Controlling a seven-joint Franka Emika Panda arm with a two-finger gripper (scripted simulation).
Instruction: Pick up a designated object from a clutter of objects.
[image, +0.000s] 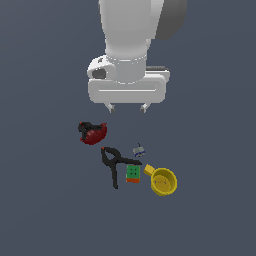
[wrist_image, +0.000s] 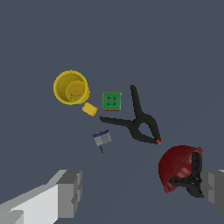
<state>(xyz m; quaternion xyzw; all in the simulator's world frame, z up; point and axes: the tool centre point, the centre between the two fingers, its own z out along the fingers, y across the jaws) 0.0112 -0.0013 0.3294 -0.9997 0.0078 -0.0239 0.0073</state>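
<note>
Wide open and holding nothing, gripper (image: 127, 107) up above the clutter, with red bowl (image: 94, 134) not between the fingers (wrist_image: 70, 192) but off to one side, touching a black clamp (wrist_image: 189, 177).

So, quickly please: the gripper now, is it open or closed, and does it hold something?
Gripper: open, holding nothing, above the floor and clear of the red bowl.

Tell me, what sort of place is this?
Likely a simulated test scene, not a real room: a flat, featureless grey floor, a robot hand hanging above, and scattered small items such as a red bowl and yellow mug.
</note>
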